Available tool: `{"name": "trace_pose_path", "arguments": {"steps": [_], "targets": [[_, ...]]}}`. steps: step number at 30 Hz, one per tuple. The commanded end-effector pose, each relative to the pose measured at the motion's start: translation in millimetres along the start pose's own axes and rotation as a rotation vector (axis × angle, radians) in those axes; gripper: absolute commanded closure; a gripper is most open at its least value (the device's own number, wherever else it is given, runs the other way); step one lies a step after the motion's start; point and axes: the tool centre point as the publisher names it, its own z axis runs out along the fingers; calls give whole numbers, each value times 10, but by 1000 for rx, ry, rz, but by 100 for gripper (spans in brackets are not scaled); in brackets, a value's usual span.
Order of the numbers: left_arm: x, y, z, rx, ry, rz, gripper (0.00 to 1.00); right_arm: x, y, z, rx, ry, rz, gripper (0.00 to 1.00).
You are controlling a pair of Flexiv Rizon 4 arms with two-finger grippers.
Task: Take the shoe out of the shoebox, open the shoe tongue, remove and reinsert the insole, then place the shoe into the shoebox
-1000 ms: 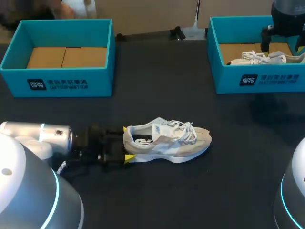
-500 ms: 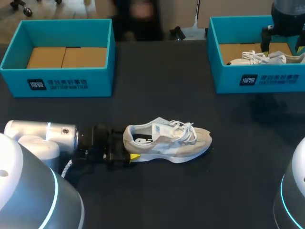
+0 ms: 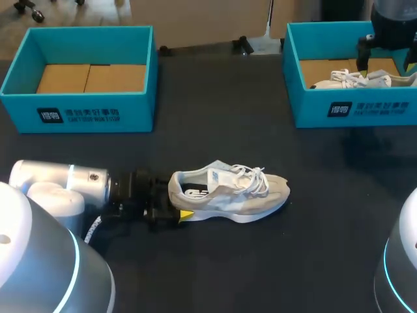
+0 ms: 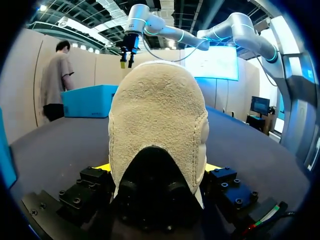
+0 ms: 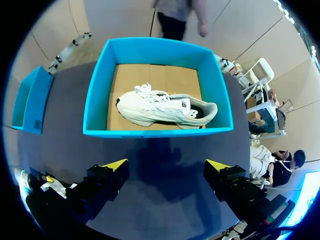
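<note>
- Shoe [image 3: 228, 192] sat mid-table, outside the far-right shoebox [image 3: 339, 107], heel steadied by left gripper [image 3: 177, 195].
- Left wrist: fingers [image 4: 104, 167] pinched the heel from both sides, likely bracing it.
- Right wrist: right gripper [image 5: 167, 167] hung spread, empty, above that shoebox [image 5: 150, 132].

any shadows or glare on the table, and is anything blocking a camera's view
Head view: no glare on the dark table; a faint shadow lies in front of the right shoebox. Left wrist view: the shoe heel fills the middle and hides what lies ahead. Right wrist view: nothing blocks it; a dark shadow lies on the table ahead of the right gripper.
</note>
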Motion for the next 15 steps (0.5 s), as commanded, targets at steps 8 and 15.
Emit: {"name": "trace_pose_path", "arguments": {"steps": [8,15], "targets": [[21,-29,2,5,10,6,100,-1,-5,1,-1,0,0,0],[20,-36,-5,7,10,5,100,-1,-5,1,-1,0,0,0]]}}
